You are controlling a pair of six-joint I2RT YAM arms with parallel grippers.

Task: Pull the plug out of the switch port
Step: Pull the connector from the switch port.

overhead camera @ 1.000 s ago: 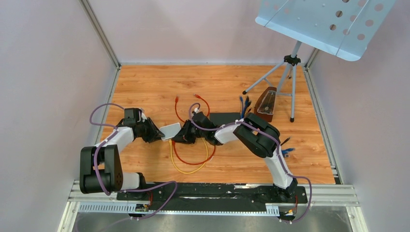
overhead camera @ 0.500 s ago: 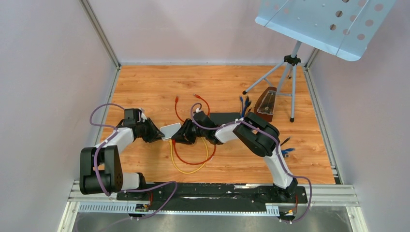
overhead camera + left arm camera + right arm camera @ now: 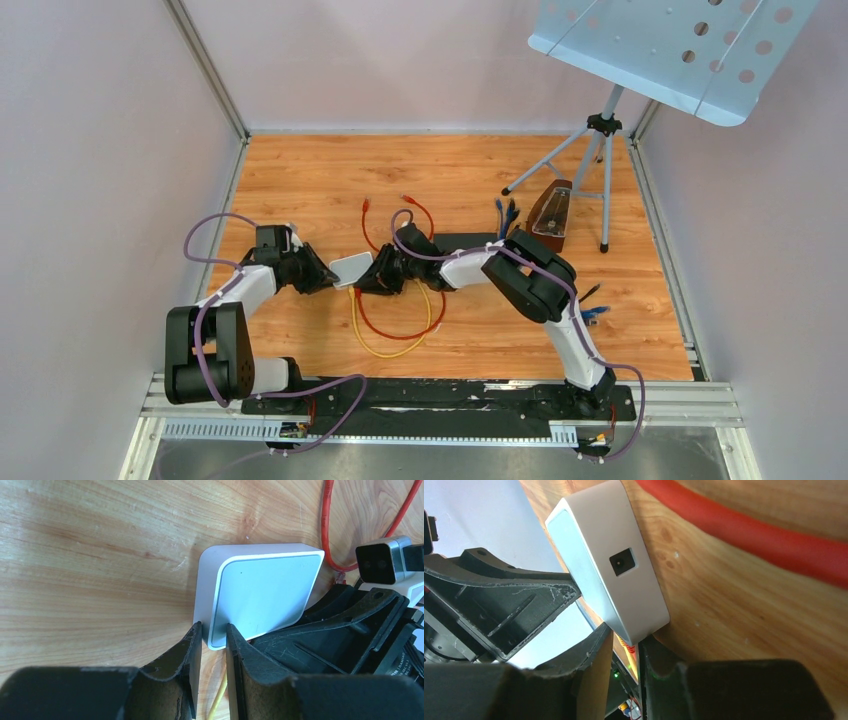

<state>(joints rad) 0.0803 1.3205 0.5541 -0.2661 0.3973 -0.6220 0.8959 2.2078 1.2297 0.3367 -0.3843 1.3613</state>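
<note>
Switch (image 3: pixel 352 268): a small white box with rounded corners, lying on the wooden tabletop (image 3: pixel 320 180) left of centre, between the two arms.
Switch side: the right wrist view shows one side wall of it (image 3: pixel 609 570) with a small square socket, the box tilted against the wood.
Plug (image 3: pixel 628 647): only an orange-yellow sliver shows at the switch's lower end, between the right arm's fingers; whether it sits in a port cannot be told.
Left end effector (image 3: pixel 212 630): narrow, pinching the near corner of the switch (image 3: pixel 260 595), one finger on its side edge and the other on its top face.
Right end effector (image 3: pixel 624 645): fingers close together on either side of the plug sliver, right at the switch's end; whether they clamp it cannot be told.
Meeting point: in the top view the left end effector (image 3: pixel 325 275) and right end effector (image 3: pixel 378 275) come at the switch from opposite sides.
Red cable (image 3: pixel 400 325): loops on the wood just beside the switch.
Yellow cable (image 3: pixel 390 353): curves nearer the arm bases, outside the red loop.
Metronome (image 3: pixel 550 210): brown, upright, well apart to the right.
Music stand (image 3: pixel 680 50): pale blue perforated desk on a tripod at the far right corner.
</note>
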